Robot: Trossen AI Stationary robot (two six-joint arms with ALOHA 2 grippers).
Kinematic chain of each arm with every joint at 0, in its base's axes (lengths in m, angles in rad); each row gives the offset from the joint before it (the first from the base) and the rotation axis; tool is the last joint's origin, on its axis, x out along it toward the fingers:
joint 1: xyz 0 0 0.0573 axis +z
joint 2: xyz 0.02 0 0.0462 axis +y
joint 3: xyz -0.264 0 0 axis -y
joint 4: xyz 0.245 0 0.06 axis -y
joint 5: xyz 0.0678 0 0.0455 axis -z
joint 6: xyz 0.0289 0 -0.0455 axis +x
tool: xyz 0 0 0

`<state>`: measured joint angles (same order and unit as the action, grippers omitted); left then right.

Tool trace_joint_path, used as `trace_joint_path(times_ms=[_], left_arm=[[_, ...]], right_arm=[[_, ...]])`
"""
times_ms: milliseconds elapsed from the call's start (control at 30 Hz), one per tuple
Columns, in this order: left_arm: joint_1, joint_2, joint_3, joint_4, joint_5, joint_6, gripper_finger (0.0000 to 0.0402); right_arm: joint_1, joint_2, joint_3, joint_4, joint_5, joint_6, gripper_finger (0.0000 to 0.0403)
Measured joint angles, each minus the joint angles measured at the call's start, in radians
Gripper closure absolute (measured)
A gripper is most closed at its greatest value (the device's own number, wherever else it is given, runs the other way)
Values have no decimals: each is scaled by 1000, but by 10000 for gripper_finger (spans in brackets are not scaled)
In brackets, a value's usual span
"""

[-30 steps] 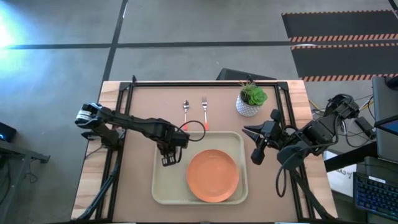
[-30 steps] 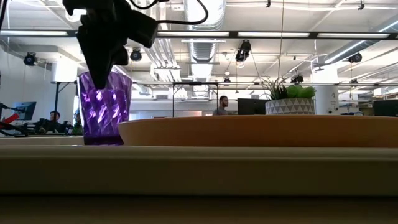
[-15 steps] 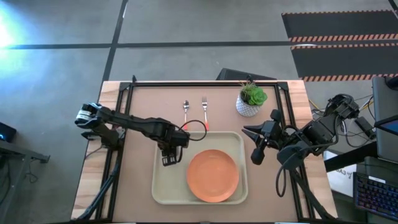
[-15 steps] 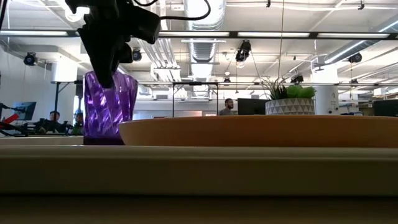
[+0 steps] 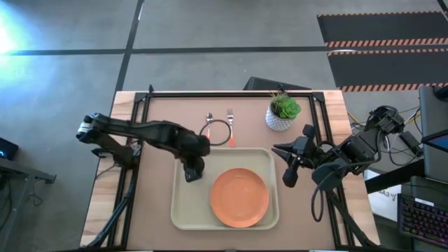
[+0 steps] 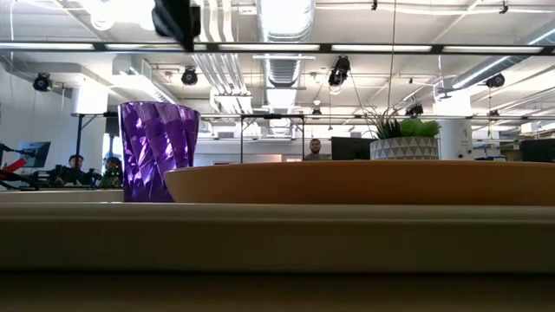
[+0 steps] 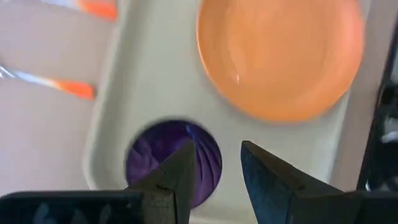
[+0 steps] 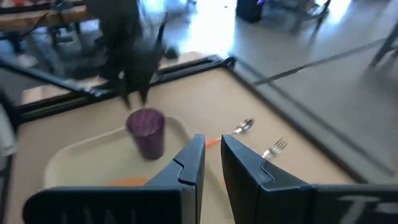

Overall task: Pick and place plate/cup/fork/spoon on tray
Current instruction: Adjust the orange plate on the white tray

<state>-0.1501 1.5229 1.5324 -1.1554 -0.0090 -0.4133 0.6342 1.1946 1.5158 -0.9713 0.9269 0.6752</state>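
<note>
High view: the tray (image 5: 183, 210) is seen at table centre, with the plate (image 5: 239, 197) lying in it. The left gripper (image 5: 190, 171) is held above the tray's left part, hiding the cup beneath it. The spoon (image 5: 208, 120) and fork (image 5: 229, 124) lie side by side on the table just beyond the tray. The right gripper (image 5: 288, 171) is held beside the tray's right rim. Low view: the cup (image 6: 158, 151) stands upright on the tray, just beside the plate (image 6: 360, 182), untouched. Left wrist view: the fingers (image 7: 180, 177) are parted above the cup (image 7: 168, 158), nothing grasped. Right wrist view: the fingers (image 8: 189, 163) are nearly together, empty; the cup (image 8: 147, 132) is seen upright on the tray (image 8: 74, 155).
</note>
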Motion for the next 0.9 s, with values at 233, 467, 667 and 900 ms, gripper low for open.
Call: trace_joint_path(times_ms=[233, 467, 667, 900], left_arm=[[-10, -83, 116, 86, -352, 9, 290], [-25, -193, 100, 206, -537, 103, 291], [-25, -251, 76, 202, -563, 156, 291], [-26, -263, 73, 199, -573, 192, 291]], right_arm=[[0, 34, -57, -269, -194, 355, 391], [0, 81, -256, -281, -429, 692, 394], [0, 133, -445, 49, -459, 770, 395], [0, 237, -587, 395, -504, 823, 395]])
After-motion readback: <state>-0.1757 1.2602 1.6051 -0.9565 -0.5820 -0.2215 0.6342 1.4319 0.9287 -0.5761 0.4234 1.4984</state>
